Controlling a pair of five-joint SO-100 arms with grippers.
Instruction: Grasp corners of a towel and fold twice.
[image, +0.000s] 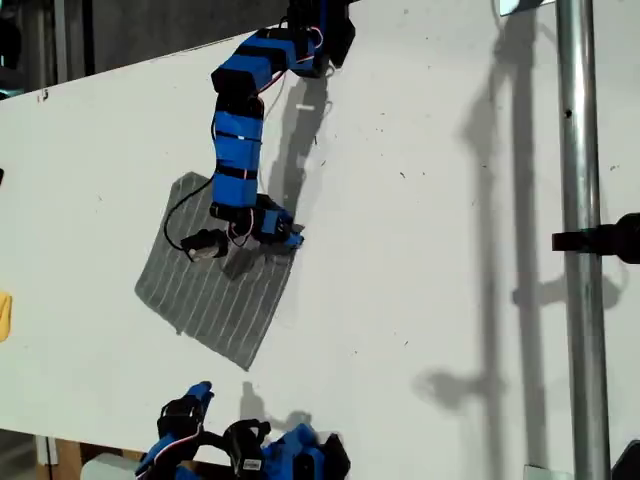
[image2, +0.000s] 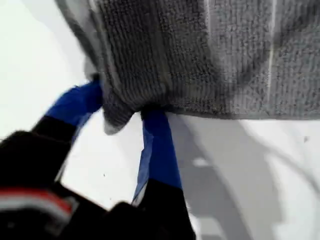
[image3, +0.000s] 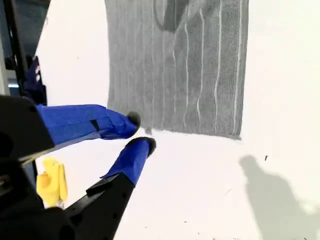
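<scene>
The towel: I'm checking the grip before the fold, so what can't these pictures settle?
- Exterior view: the arm covers the towel corner under my first pincer.
- First wrist view: blurred; how much cloth is pinched is unclear.
- Second wrist view: no doubt here; my second pincer does not touch the towel edge.

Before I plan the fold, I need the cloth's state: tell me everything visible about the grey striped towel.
The thin grey terry towel with fine pale parallel stripes lies mostly flat on the white table, turned diamond-wise in the exterior view. My first gripper pinches one corner, bunching it. My second gripper stands slightly parted just off the near edge, not touching.
</scene>
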